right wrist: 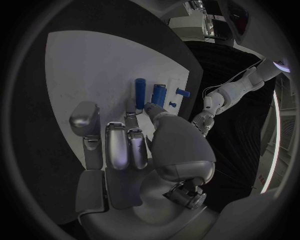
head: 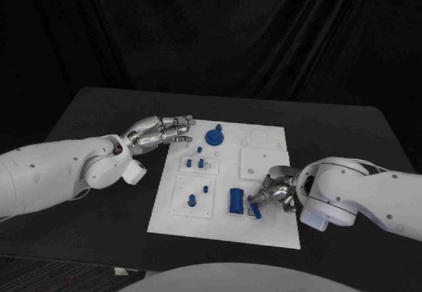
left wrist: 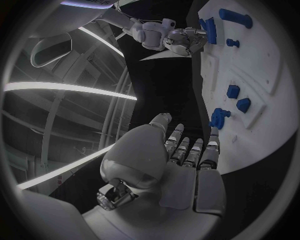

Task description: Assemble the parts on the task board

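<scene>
The left hand (head: 160, 131) hovers at the white board's (head: 224, 226) far left corner, fingers apart and holding nothing, near a round blue knob (head: 215, 136). Small blue pegs (head: 199, 163) stand mid-board. On the right, the right hand (head: 277, 189) pinches 1 blue rod (head: 254, 208) beside a blue block (head: 236, 200). The thin pinch looks risky: the rod could tilt, slip or knock the block.

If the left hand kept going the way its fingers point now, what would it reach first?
Most likely the blue knobbed part at the task board's far end; the left hand's fingertips point at it from close by, though height above the board is unclear.
</scene>
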`<move>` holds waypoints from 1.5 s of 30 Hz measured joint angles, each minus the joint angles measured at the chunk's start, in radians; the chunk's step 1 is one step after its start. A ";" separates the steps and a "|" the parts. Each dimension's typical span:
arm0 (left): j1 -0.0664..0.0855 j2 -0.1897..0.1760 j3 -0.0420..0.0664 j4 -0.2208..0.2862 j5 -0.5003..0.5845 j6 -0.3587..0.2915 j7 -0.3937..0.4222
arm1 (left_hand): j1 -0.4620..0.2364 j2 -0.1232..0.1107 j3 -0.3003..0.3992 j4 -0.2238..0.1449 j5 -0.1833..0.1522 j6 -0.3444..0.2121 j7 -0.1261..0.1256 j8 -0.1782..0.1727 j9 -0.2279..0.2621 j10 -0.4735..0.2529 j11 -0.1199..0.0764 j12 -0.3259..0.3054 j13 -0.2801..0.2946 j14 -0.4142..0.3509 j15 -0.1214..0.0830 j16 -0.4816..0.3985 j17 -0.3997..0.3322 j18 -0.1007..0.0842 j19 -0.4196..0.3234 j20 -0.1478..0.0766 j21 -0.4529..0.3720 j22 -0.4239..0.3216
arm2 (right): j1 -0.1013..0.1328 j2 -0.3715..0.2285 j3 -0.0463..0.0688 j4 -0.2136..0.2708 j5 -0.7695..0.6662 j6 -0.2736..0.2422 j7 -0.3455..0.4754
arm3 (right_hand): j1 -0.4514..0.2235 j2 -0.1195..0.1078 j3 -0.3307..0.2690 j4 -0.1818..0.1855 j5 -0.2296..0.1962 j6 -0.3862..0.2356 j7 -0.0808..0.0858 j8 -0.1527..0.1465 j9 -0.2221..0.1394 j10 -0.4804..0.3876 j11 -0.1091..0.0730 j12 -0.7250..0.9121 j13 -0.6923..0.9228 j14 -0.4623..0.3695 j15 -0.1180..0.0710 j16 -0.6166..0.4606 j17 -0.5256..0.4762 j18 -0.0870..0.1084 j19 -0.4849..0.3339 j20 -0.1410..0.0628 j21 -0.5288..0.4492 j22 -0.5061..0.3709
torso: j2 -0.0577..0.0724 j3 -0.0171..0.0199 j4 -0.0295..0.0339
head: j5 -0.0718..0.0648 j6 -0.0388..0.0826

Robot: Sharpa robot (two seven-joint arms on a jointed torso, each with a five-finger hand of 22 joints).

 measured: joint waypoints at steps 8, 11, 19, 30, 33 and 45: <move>-0.001 0.001 0.000 0.000 0.000 0.002 -0.001 | 0.000 0.000 0.006 -0.006 0.000 0.007 0.000 0.004 0.001 0.000 0.000 0.000 0.000 0.000 0.000 0.000 0.000 0.000 0.000 0.000 0.000 0.000 | 0.000 0.000 0.000 0.000 0.000 -0.010 0.000 | 0.012 0.012 0.006 0.000 0.034 0.002 -0.002 0.009 0.005 0.000 0.000 0.000 0.000 0.000 0.000 0.000 0.001 0.000 0.000 0.000 -0.002 0.000 | 0.000 -0.0001 0.0000 | 0.001 0.000; -0.001 0.001 0.000 0.000 0.000 0.002 -0.001 | 0.000 0.000 0.006 -0.006 0.000 0.007 0.000 0.004 0.001 0.000 0.000 0.000 0.000 0.000 0.000 0.000 0.000 0.000 0.000 0.000 0.000 0.000 | 0.000 -0.001 0.000 0.000 0.000 -0.014 0.001 | 0.006 0.018 0.011 0.005 0.038 0.004 -0.004 0.013 0.007 0.000 0.000 0.000 0.000 0.000 0.000 0.000 0.002 0.000 0.000 0.000 -0.002 0.000 | 0.000 -0.0001 0.0000 | 0.001 0.000; -0.001 0.001 0.000 0.000 0.000 0.004 -0.003 | 0.000 0.000 0.010 -0.010 0.000 0.007 0.000 0.004 0.001 0.004 0.004 0.000 0.000 0.000 0.000 0.000 0.000 0.000 0.000 0.000 0.000 -0.001 | 0.000 -0.001 0.000 -0.001 0.000 -0.024 0.003 | 0.003 0.028 0.017 0.011 0.049 0.004 -0.004 0.013 0.008 0.000 0.000 0.000 0.000 0.000 0.000 0.000 0.003 0.000 0.000 0.000 -0.002 0.000 | 0.000 -0.0001 0.0000 | 0.001 0.000; -0.002 -0.003 0.000 0.002 0.000 0.006 -0.005 | 0.000 0.000 0.022 -0.014 0.000 0.018 0.003 0.008 0.002 0.004 0.004 0.000 0.001 0.000 0.000 0.000 0.000 0.000 0.000 0.000 0.000 -0.002 | 0.000 -0.039 0.000 0.028 -0.002 -0.059 0.051 | -0.073 -0.009 -0.062 0.090 -0.172 0.004 -0.004 0.036 0.020 0.000 0.000 0.000 0.000 0.000 0.000 0.000 0.015 0.000 0.000 0.000 0.009 0.000 | 0.000 -0.0001 -0.0002 | 0.010 0.000; -0.002 -0.004 0.000 0.002 0.000 0.006 -0.005 | 0.000 0.000 0.030 -0.014 0.004 0.018 0.003 0.008 0.002 0.007 0.007 0.000 0.001 0.000 0.000 0.000 0.000 0.000 0.000 0.000 0.000 -0.002 | 0.000 -0.057 0.000 0.046 -0.012 -0.073 0.075 | -0.073 -0.009 -0.078 0.096 -0.196 0.004 -0.004 0.054 0.032 0.000 0.000 0.000 0.000 0.000 0.000 0.009 0.025 0.000 0.004 -0.004 0.020 0.000 | 0.000 -0.0001 -0.0002 | 0.010 0.000; -0.002 -0.008 0.000 0.003 0.000 0.006 -0.006 | 0.000 0.000 0.035 -0.018 0.004 0.025 0.003 0.012 0.003 0.007 0.007 0.004 0.001 0.000 0.000 0.000 0.000 0.000 0.004 -0.004 0.000 -0.003 | 0.000 -0.103 0.000 0.086 -0.200 -0.046 0.147 | -0.003 -0.044 -0.188 0.158 -0.326 -0.142 -0.030 0.367 0.309 0.000 -0.022 0.000 0.000 0.000 -0.015 0.017 0.031 0.000 0.013 -0.013 0.031 -0.001 | 0.000 -0.0001 -0.0002 | 0.006 0.000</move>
